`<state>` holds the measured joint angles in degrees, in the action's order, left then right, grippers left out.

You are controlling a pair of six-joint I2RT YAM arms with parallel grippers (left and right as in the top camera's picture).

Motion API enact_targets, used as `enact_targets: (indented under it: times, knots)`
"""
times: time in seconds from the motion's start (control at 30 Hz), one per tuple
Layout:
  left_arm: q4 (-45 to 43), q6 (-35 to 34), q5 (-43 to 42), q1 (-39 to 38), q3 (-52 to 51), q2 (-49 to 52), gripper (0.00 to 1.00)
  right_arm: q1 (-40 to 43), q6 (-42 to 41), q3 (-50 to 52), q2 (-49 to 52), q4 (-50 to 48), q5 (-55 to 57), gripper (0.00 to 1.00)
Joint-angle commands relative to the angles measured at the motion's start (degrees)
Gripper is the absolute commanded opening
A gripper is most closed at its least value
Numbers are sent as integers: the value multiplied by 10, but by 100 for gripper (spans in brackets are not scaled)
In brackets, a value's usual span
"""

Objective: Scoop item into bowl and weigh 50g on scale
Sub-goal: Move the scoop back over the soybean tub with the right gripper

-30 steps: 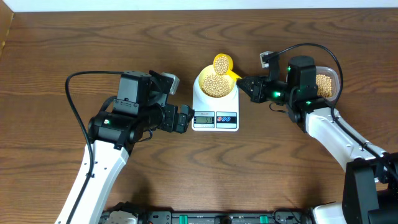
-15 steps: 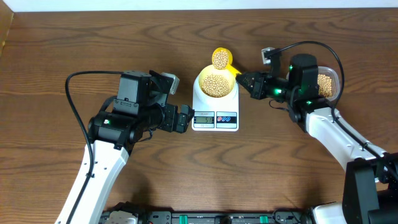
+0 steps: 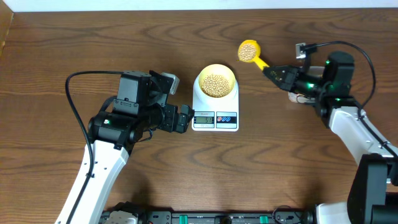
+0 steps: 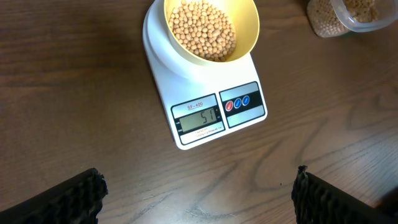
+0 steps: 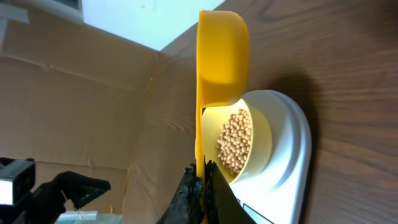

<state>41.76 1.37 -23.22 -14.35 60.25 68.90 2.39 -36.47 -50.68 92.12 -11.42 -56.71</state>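
The white scale (image 3: 234,107) stands mid-table with the pale yellow bowl (image 3: 199,81) on its platform, partly filled with tan beans (image 3: 216,85). In the left wrist view the scale (image 4: 186,93) reads 51 under the bowl (image 4: 247,48). My right gripper (image 3: 277,73) is shut on the handle of a yellow scoop (image 3: 249,51). It holds the scoop, with beans in its cup, up to the right of the bowl. In the right wrist view the scoop (image 5: 221,56) hangs in front of the bowl (image 5: 264,134), its handle between my right gripper's (image 5: 204,186) jaws. My left gripper (image 3: 185,118) (image 4: 199,205) stands open left of the scale, holding nothing.
A clear plastic tub (image 4: 367,22) of beans shows at the top right of the left wrist view. Overhead, my right arm covers it. Cardboard lines the table's left side, and a light strip runs along the far edge.
My right gripper has carried the scoop from the bowl's back rim away to the right and further back, beans still in it. The left arm has not moved.
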Motion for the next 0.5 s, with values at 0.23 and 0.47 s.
enact_targets:
  times: [0.23, 0.47]
  knots:
    - [0, 5, 3, 2, 1, 0, 98, 110, 3, -2, -41, 61, -46, 1]
    - [0, 5, 3, 2, 1, 0, 98, 212, 65, -2, -42, 143, -54, 1]
